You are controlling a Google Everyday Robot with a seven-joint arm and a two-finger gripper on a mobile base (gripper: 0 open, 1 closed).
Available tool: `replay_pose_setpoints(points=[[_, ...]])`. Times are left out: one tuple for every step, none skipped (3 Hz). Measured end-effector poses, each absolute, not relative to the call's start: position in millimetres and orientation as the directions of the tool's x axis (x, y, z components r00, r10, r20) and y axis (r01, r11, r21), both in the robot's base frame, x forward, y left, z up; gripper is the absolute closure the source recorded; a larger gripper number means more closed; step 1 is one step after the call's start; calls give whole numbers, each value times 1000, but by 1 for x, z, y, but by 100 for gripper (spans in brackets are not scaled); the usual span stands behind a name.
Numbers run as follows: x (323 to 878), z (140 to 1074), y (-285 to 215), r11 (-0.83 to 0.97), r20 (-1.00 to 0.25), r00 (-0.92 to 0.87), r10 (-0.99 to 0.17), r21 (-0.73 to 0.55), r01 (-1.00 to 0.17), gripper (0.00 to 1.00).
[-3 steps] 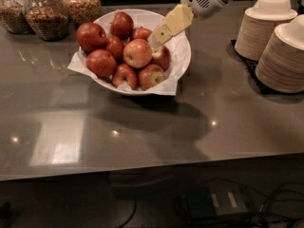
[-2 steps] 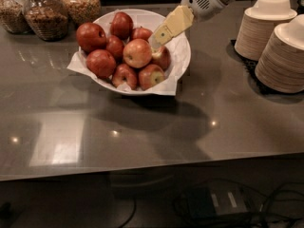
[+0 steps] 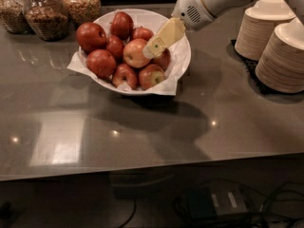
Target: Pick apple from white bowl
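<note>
The white bowl [image 3: 184, 56] stands at the back middle of the grey counter, lined with crumpled white paper and holding several apples. The pale orange-red apple [image 3: 134, 52] lies on top near the bowl's middle. Darker red apples [image 3: 91, 36] surround it, and a smaller red apple with a yellow-green patch [image 3: 151, 76] lies at the front. My gripper [image 3: 148, 52] reaches down from the upper right on the white arm [image 3: 204, 4], and its cream-yellow tip is open over the right side of the pale apple. The far side of the gripper is hidden.
Glass jars [image 3: 45, 14] of grains and nuts stand at the back left. Two stacks of beige paper bowls [image 3: 282, 53] stand on a dark mat at the right. The counter's front edge [image 3: 142, 170] runs across below, with cables on the floor.
The arm has come lower and a little left, bringing the gripper's tip over the right side of the pale apple, still above the bowl. The apples have not moved.
</note>
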State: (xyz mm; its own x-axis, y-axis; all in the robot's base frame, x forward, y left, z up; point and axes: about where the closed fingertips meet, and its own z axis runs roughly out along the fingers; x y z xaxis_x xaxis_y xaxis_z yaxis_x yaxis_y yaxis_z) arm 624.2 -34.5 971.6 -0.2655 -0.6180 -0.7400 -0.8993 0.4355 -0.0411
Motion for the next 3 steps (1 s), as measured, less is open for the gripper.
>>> replay_pose_setpoints(points=[[623, 962, -21, 431, -764, -238, -600, -58, -901, 14], [622, 952, -14, 440, -780, -240, -578, -50, -897, 31], [623, 944, -10, 449, -790, -251, -559, -34, -893, 30]])
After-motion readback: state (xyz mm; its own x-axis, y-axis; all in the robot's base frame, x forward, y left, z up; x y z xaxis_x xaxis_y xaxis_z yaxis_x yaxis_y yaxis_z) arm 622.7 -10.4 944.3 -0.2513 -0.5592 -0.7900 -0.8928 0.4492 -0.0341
